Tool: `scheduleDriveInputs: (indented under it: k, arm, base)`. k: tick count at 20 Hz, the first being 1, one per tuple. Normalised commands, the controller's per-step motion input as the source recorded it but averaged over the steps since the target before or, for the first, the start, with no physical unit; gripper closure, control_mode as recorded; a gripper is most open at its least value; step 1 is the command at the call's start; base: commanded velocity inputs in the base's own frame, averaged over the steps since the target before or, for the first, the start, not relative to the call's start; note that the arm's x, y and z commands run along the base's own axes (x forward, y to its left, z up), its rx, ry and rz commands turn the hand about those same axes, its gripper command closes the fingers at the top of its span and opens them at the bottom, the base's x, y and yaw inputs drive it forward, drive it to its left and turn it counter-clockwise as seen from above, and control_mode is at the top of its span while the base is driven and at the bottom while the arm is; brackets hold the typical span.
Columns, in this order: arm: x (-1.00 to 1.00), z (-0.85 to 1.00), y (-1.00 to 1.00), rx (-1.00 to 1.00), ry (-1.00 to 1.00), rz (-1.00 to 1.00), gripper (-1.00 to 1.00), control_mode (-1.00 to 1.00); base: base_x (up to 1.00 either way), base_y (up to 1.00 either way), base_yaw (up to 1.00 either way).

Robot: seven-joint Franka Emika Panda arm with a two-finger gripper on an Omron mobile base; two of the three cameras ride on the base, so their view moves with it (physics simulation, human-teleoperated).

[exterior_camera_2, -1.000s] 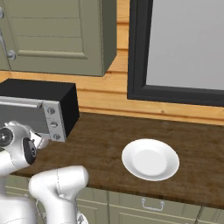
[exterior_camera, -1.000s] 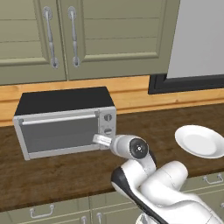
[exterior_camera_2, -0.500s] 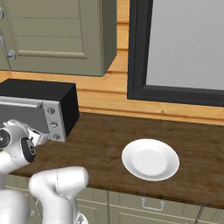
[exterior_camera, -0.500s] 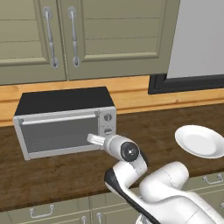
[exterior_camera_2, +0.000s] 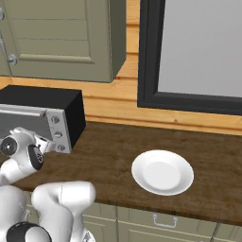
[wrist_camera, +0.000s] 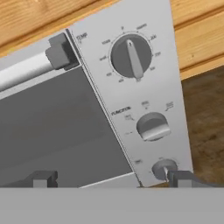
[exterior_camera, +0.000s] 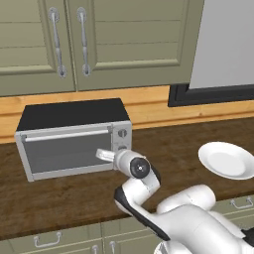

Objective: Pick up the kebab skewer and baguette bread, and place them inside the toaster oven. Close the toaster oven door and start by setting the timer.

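Over the last second we have watched the arm creep forward and a little to its left, so that the gripper [exterior_camera: 103,155] now sits close in front of the oven [exterior_camera: 74,136], low on its right end. Nothing else on the counter has shifted: the oven stands where it stood, and the white plate [exterior_camera: 227,159] lies well off to the gripper's right, bare.

Our jaws stand wide apart and hold nothing. In the hand view the two tips frame the lower part of the knob panel: the left fingertip [wrist_camera: 41,178] rises before the bottom of the door [wrist_camera: 52,131], and the right one sits just beside the lowest knob [wrist_camera: 163,167]. The middle knob [wrist_camera: 152,126] and the large top dial [wrist_camera: 131,56] lie further up the panel, ahead of the gripper. Whether that right tip touches the lowest knob we cannot tell.

The door is shut, its bar handle [wrist_camera: 26,70] up along the top edge. We see neither the skewer nor the baguette on the counter or the plate; through the grey glass we cannot make them out, so we judge they are inside.

That leaves the timer. The approach reads to us as lining up on a knob, and the gripper probably needs to centre on the chosen knob before it closes and turns.
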Motion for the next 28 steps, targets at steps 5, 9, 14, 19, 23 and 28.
scheduleDriveInputs:
  k: [5, 9, 14, 19, 23, 28]
  arm:
    - [0.30, -0.24, -0.09, -0.02, 0.00, 0.01, -1.00, -1.00]
    - [0.35, -0.30, -0.15, -0.01, 0.00, 0.02, -1.00, -1.00]
    - [0.14, -0.21, -0.25, -0.02, 0.07, 0.04, -1.00, -1.00]
    - [-0.04, -0.24, -0.37, -0.01, 0.20, 0.03, -1.00, -1.00]
    - [0.00, -0.42, -0.34, -0.02, 0.11, 0.04, -1.00, -1.00]
    - [0.00, -0.56, -0.22, -0.02, 0.00, 0.05, -1.00, -1.00]
  base:
    - [0.00, 0.00, 0.00]
    - [0.00, 0.00, 0.00]
    - [0.00, 0.00, 0.00]
    - [0.00, 0.00, 0.00]
    - [0.00, 0.00, 0.00]
    - [0.00, 0.00, 0.00]
